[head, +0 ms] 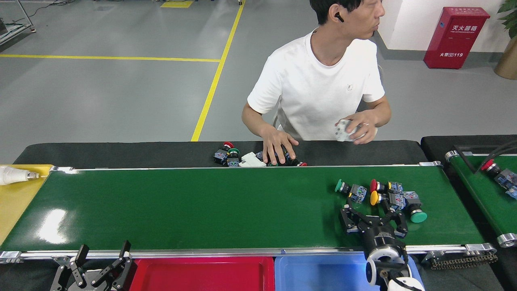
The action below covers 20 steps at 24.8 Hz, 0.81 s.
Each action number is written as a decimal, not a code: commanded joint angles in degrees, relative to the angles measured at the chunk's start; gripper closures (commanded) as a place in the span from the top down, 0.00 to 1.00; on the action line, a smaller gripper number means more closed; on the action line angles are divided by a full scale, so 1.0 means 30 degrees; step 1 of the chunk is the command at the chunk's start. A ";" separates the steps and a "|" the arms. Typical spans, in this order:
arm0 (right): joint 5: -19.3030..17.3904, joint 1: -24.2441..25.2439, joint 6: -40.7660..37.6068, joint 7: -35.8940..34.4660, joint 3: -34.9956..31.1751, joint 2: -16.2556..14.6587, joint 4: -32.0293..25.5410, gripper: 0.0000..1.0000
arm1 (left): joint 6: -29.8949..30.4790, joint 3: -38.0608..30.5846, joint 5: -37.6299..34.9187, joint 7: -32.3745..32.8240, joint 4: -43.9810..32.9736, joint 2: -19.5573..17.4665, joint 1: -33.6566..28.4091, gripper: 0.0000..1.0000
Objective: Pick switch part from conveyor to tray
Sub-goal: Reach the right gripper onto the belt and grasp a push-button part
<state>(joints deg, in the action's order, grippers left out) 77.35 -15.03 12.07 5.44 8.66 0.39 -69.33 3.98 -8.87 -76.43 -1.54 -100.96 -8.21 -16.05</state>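
The conveyor is a long glossy green belt across the middle of the head view. At its right end lies a cluster of switch parts: a green-capped one, a red-capped one, a yellow-capped one and a large green-capped one. My right gripper stands open over the belt just in front of the cluster, with the yellow-capped part just beyond its fingertips. Nothing is between its fingers. The red tray sits below the belt's near rail. My left gripper hangs open at the tray's left end.
A blue tray adjoins the red one on the right. A person sits behind the belt, one hand on a pile of switch parts, the other holding a white part. A second green belt lies at right, a yellow surface at left.
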 commanded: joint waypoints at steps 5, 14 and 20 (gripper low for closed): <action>-0.0030 -0.1610 0.0487 -0.0086 0.0570 0.0777 0.1019 0.97 | -0.0038 -0.0121 0.0017 -0.0190 -0.0242 -0.0075 0.0515 1.00; -0.0118 -0.3016 0.0223 -0.0115 0.1391 0.1158 0.2865 0.60 | -0.0038 0.0026 0.0017 -0.0219 -0.0242 0.0013 0.0486 1.00; -0.0177 -0.3250 -0.0978 0.0061 0.2123 0.0660 0.2777 0.46 | -0.0038 0.0084 -0.0012 -0.0014 -0.0242 0.0189 0.0340 1.00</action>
<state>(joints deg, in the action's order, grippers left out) 76.92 -23.67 10.96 5.41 15.00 2.87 -60.28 3.95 -8.54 -76.43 -1.67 -100.97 -7.70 -15.12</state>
